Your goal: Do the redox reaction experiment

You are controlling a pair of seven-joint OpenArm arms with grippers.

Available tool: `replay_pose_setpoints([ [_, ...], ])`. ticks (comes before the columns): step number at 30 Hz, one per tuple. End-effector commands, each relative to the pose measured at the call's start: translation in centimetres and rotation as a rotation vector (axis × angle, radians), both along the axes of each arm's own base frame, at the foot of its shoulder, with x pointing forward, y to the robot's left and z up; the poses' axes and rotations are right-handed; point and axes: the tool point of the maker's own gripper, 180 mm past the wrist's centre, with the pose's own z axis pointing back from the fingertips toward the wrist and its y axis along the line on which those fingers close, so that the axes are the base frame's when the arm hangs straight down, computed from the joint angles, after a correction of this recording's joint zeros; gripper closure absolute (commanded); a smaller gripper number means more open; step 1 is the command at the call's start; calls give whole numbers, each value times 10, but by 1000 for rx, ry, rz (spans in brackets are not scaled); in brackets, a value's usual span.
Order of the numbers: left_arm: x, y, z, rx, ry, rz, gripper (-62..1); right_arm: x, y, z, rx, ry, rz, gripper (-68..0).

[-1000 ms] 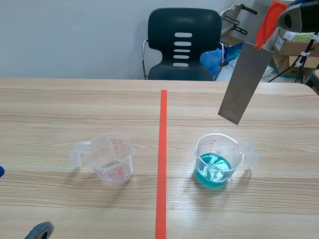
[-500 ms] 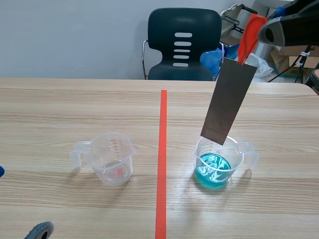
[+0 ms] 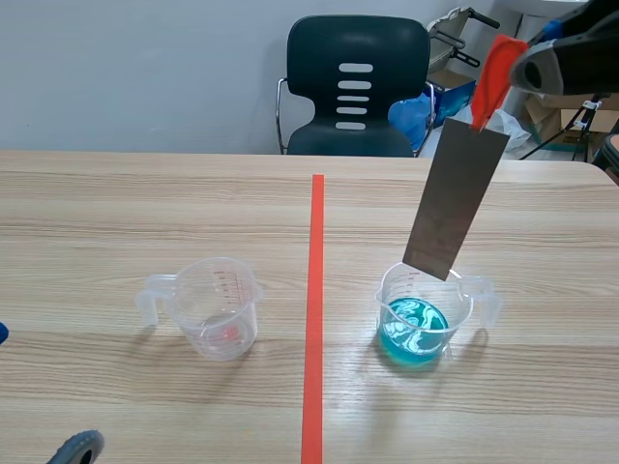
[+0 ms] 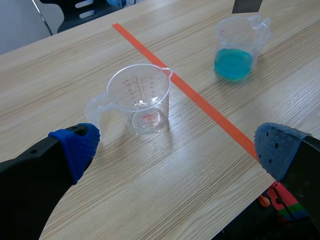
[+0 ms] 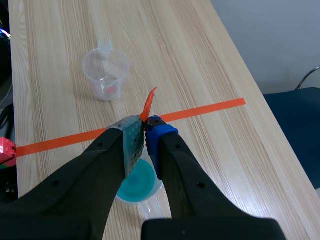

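By the table's (image 3: 116,213) near edge the left gripper (image 4: 177,147) hovers with its jaws spread wide, holding nothing. Ahead of it, left of the tape line, stands the empty measuring cup (image 3: 221,307). Right of the line is the cup of blue liquid (image 3: 423,311). The metal strip (image 3: 455,198) hangs tilted, its lower end at that cup's far rim, clear of the liquid. The right gripper (image 5: 146,132) is pinched tight on its orange-red tab (image 3: 493,68). A chair (image 3: 358,82) stands beyond the far edge.

A black chair (image 3: 358,87) stands behind the table (image 3: 145,203) (cardboard boxes (image 3: 568,97) beside it).
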Motion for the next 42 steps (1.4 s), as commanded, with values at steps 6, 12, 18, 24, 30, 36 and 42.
replay_pose_setpoints([
  [6, 3, -2, 7, -17, -25, 1, -623, 3, -6, 11, 0, -31, -12, -10],
  [12, 3, -2, 7, -17, -25, 1, -623, 3, -6, 11, -4, -29, -13, -10],
  [18, 3, -2, 7, -17, -25, 1, -623, 3, -9, 10, -13, -28, -19, -10],
  [24, 3, -2, 7, -17, -25, 1, -623, 3, -9, 11, -10, -29, -19, -10],
  [30, 3, -2, 7, -17, -25, 1, -623, 3, -9, 11, -10, -29, -19, -10],
  [36, 3, -2, 7, -17, -25, 1, -623, 3, -9, 11, -10, -29, -19, -10],
  [42, 3, -2, 7, -17, -25, 1, -623, 3, -9, 11, -10, -29, -19, -10],
])
